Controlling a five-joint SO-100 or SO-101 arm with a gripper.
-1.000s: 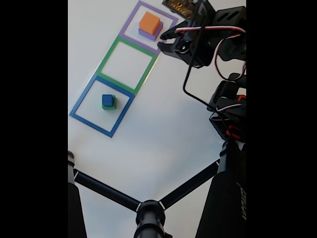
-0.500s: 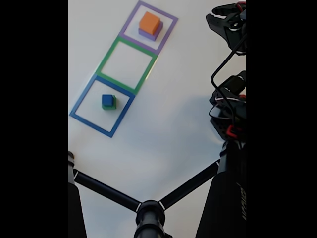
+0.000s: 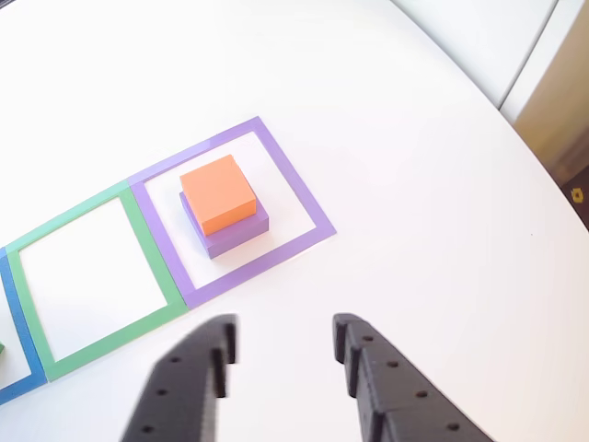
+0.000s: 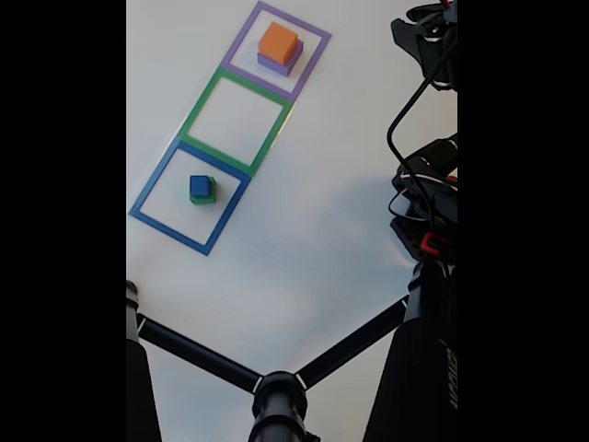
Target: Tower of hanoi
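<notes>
On the white table (image 4: 304, 239), three taped squares are sitting in a row. In the fixed view the row is running from 7 o'clock up to 1 o'clock: blue square (image 4: 190, 196), green square (image 4: 237, 120), purple square (image 4: 275, 50). That view is showing the blue block (image 4: 201, 185) stacked on a green block (image 4: 203, 196) inside the blue square; the other view is cutting that end off, w/ just a sliver of green at its left edge. The other view is giving a closer look at the orange block (image 3: 218, 193) sitting on the wider purple block (image 3: 228, 230) inside the purple square (image 3: 313, 210), both flat and square-ish, edges roughly lined up w/ the tape; no clear long axis. The green square (image 3: 152, 249) is lying at 8 o'clock of that stack.

The jaws (image 3: 281, 345) are standing apart, gripping nothing, coming in from the bottom edge of the other view. The orange/purple stack is lying at about 11 o'clock of them, well apart, beyond the purple tape. In the fixed view the arm (image 4: 428, 198) is occupying the right side; the black tripod (image 4: 276, 391) is crossing the bottom.
</notes>
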